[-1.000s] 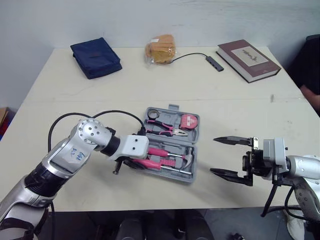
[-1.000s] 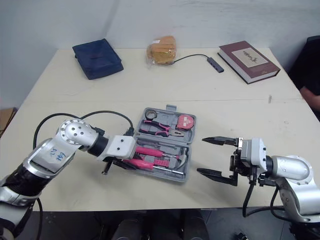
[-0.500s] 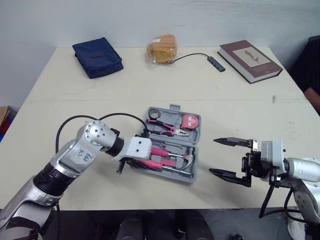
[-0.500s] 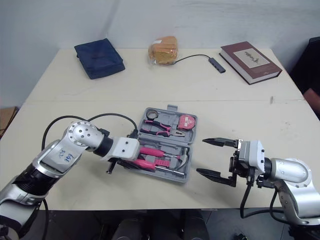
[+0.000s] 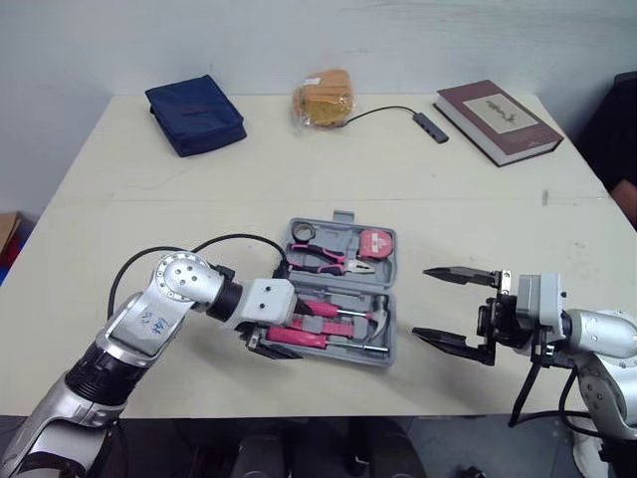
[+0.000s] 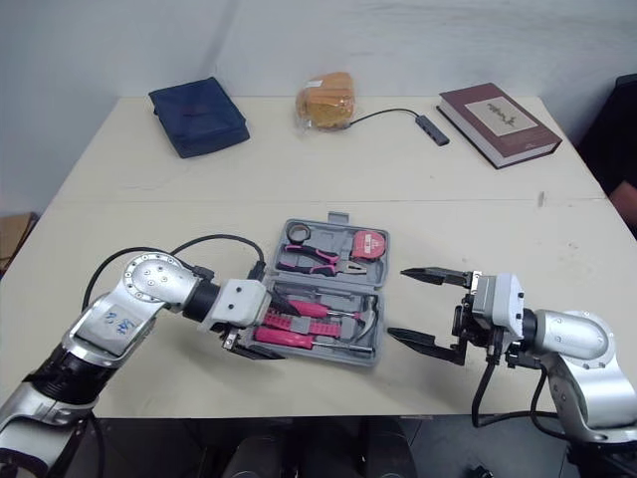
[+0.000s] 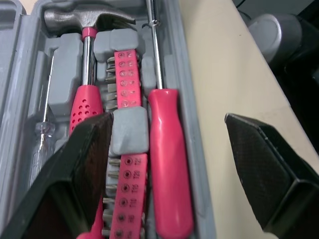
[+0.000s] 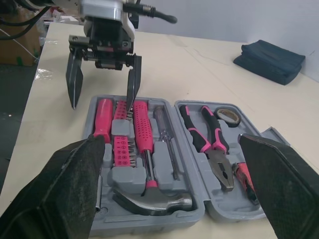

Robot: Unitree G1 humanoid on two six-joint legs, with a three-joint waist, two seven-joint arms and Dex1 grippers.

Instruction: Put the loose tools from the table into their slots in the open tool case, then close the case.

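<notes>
The grey tool case [image 5: 390,301] lies open mid-table, holding pink-handled pliers [image 5: 328,257], a tape measure [image 5: 375,242], a hammer [image 7: 89,20], a bit holder [image 7: 125,149] and a pink screwdriver [image 7: 168,164]. The screwdriver rests in the slot along the case's near edge. My left gripper [image 5: 274,341] is open at the case's near left corner, straddling the screwdriver's handle without touching it; one finger [image 7: 84,164] hangs over the hammer handle, the other [image 7: 264,174] over bare table. My right gripper [image 5: 423,303] stands open just right of the case, with nothing in it.
Along the table's far edge lie a blue pouch [image 5: 195,113], a bagged bun [image 5: 320,97], a cabled USB hub [image 5: 428,126] and a maroon book [image 5: 498,119]. A person's dark sleeve [image 5: 622,119] shows at the right edge. The table's front edge runs close under both grippers.
My left gripper, shut on the pink screwdriver's handle before, has opened, and the screwdriver now lies in the case. The case has turned slightly. The right gripper has barely moved.
</notes>
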